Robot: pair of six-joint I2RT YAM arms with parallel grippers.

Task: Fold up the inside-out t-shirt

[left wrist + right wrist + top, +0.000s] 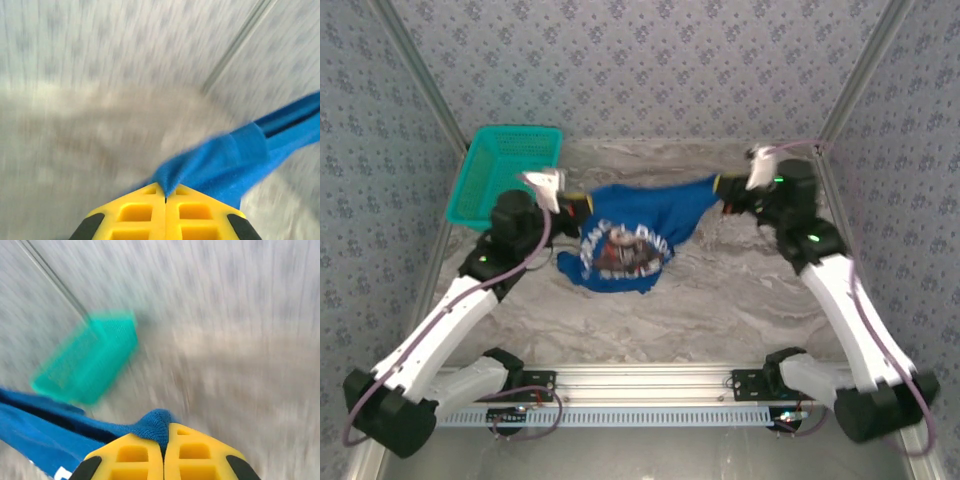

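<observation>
I am holding the royal-blue cotton t-shirt [625, 235] slung between my left tool [165, 192] and right tool [165, 432], both clamped on its cloth, judging even tension best for laying it flat.

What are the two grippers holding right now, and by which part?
Both hold the blue t-shirt: the left gripper pinches cloth at one end, the right gripper a bunched edge at the other.

Pale patterned walls [650, 60] on three sides; grey marbled tabletop [720, 300]; metal corner posts [860, 65], probably aluminium; even light.
</observation>
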